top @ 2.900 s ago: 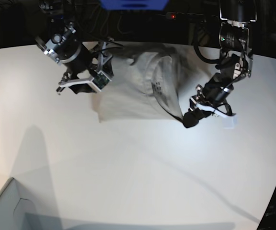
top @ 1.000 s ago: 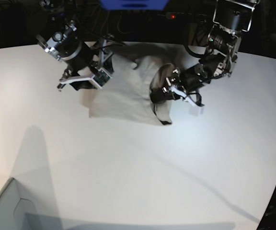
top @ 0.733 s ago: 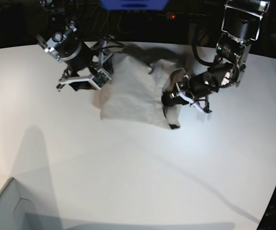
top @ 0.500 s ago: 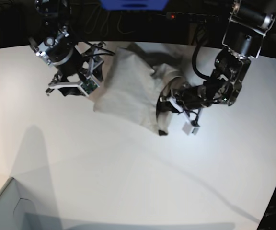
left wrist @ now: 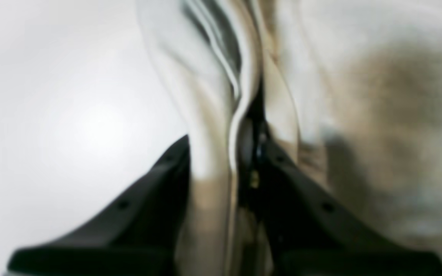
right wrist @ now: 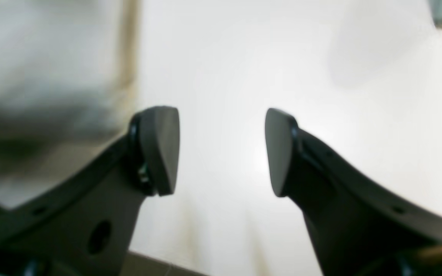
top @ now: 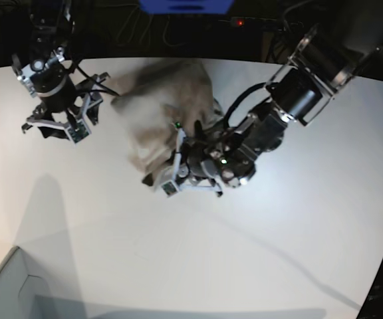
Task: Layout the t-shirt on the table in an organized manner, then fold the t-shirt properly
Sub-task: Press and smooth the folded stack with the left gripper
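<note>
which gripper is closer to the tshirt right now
Left. The left gripper has its jaws shut on a fold of the t-shirt; the right gripper hangs open over the table beside the shirt's edge.

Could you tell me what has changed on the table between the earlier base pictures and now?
The left tool, shut on the t-shirt, has swept across from the base view's right to its middle, dragging the cloth along into a bunched heap. The right tool, open and empty, has backed off toward the view's left, clear of the shirt. The table and the pale box corner stayed put.
</note>
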